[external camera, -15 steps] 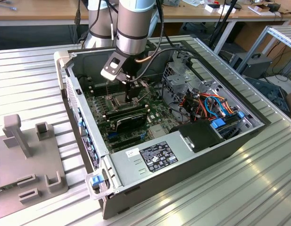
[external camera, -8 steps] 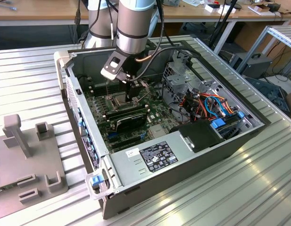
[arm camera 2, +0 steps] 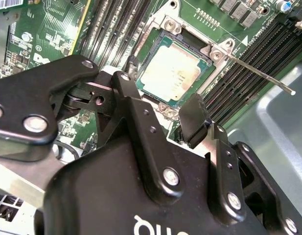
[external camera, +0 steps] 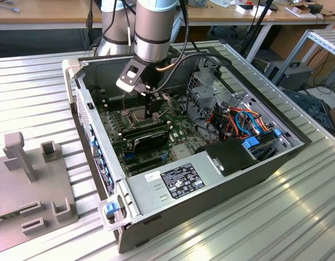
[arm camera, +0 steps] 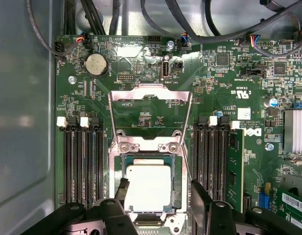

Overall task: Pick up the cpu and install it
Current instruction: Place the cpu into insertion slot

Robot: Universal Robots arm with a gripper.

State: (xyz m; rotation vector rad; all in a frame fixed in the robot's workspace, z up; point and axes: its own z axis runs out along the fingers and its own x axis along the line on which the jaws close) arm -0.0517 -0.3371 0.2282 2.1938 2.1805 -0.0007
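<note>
Item: cpu (arm camera: 148,188), silver face up, lying in the socket (arm camera: 177,181) on your motherboard (arm camera: 219,78). Load frame (arm camera: 151,89) swung open. Your gripper (arm camera: 160,193): jaws spread wider than the chip, one finger on either side.

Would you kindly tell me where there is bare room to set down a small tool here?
Bare ribbed table on the case's near side, and at the exterior view's left, beyond the grey fixture. Inside is crowded: the open gripper hangs over the cpu, cables beside.
</note>
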